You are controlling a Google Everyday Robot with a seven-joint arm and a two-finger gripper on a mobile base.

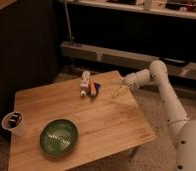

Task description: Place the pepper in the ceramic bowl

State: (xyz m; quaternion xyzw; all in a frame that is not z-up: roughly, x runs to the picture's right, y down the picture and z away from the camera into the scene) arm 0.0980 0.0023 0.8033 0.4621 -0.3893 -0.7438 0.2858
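**Pepper not yet lifted, bowl empty**

Work on the task has hardly begun. The slim, tapered orange pepper [93, 88] lies on the far side of the pale wooden table [106, 120]. It is just beside a white plastic bottle [84, 83] and right against a small blue object [97, 90]. The two-finger gripper [120, 91] hovers to the pepper's right, near the table's far edge, its claw spread and holding nothing. The round, dark green ceramic bowl [59, 136] sits well apart at the front left, its glossy streaked inside bare. A small white cup [13, 123] stands at the left edge. By my reading, every step remains: reach the pepper, grasp it, carry it across and set it in the bowl.
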